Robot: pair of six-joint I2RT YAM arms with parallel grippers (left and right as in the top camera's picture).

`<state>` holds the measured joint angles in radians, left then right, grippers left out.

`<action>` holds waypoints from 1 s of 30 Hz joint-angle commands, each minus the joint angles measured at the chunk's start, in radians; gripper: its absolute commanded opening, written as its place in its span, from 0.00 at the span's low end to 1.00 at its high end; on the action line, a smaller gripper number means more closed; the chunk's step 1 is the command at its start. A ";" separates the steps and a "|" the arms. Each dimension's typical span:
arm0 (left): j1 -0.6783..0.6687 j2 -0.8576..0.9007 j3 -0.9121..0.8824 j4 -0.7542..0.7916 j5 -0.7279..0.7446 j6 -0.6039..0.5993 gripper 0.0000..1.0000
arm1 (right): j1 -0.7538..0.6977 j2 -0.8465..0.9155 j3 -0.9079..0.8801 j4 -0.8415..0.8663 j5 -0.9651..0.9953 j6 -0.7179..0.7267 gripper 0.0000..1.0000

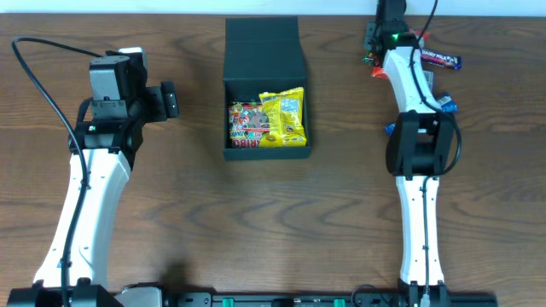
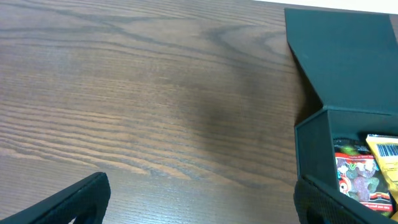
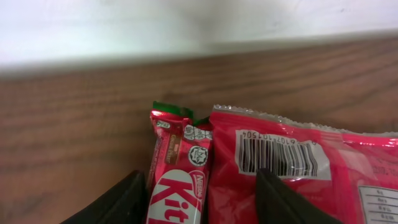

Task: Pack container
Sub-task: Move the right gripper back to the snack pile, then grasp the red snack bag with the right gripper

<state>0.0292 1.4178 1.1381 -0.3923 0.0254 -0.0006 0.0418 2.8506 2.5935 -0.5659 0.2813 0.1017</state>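
Note:
The black container (image 1: 230,153) stands open at the back middle of the table, with its flap lid (image 1: 263,47) lying back. Inside lie a red-and-green packet (image 1: 246,124) and a yellow packet (image 1: 284,118). My left gripper (image 1: 169,100) is open and empty, left of the box; its wrist view shows the box wall (image 2: 311,149) by its right finger (image 2: 199,208). My right gripper (image 1: 380,58) is at the far right edge. It is open (image 3: 196,199), with its fingers astride a red KitKat bar (image 3: 177,186) and the edge of a red packet (image 3: 298,180).
A purple Dairy Milk bar (image 1: 440,59) lies at the back right. Blue packets (image 1: 444,104) lie beside my right arm. A green wrapper tip (image 3: 171,109) shows behind the KitKat. The table's far edge and a white wall (image 3: 199,25) are just beyond.

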 commanded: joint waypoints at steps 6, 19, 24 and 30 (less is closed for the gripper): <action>0.004 0.008 -0.006 0.001 -0.011 -0.006 0.96 | 0.072 0.006 0.050 -0.231 -0.027 -0.024 0.54; 0.004 0.008 -0.006 0.013 -0.010 -0.003 0.95 | 0.106 -0.149 0.173 -0.358 0.021 0.024 0.81; 0.004 0.008 -0.006 0.032 -0.010 -0.003 0.95 | 0.025 -0.226 0.184 -0.396 0.046 0.034 0.90; 0.004 0.008 -0.006 0.046 -0.010 -0.003 0.95 | -0.066 -0.229 0.167 -0.548 -0.128 0.096 0.96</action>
<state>0.0292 1.4178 1.1381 -0.3542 0.0223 -0.0002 0.0013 2.6095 2.7754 -1.0817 0.2203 0.1638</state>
